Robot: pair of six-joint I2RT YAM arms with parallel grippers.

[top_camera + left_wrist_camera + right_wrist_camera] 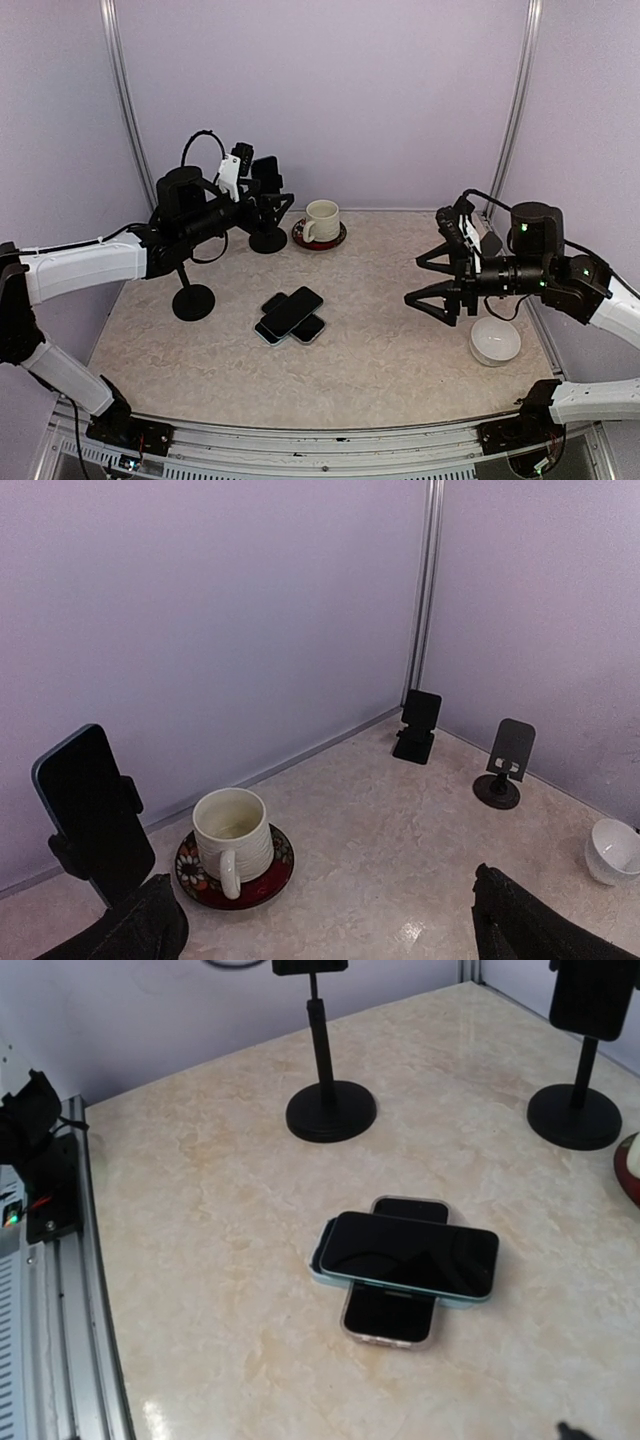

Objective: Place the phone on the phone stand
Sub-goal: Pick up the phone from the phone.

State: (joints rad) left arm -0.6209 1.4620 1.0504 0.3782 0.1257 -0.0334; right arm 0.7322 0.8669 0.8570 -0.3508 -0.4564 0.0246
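Observation:
Three phones lie stacked crosswise mid-table: a teal-cased phone [291, 310] [408, 1256] on top of two others [388, 1315]. A fourth, blue-edged phone [266, 169] [93, 813] sits clamped on the back phone stand [268, 240] [574, 1112]. A second stand [193, 300] [330, 1110] stands at the left; I cannot tell if its holder is empty. My left gripper [272, 206] [335, 935] is open and empty, right beside the clamped phone. My right gripper [416, 282] is open and empty, right of the stack; only one fingertip [570, 1430] shows in its wrist view.
A cream mug [321, 221] [232, 830] on a flowered saucer [268, 880] stands at the back. A white bowl [495, 342] [615, 850] sits front right. Two more small stands [418, 725] [507, 765] stand near the back right corner.

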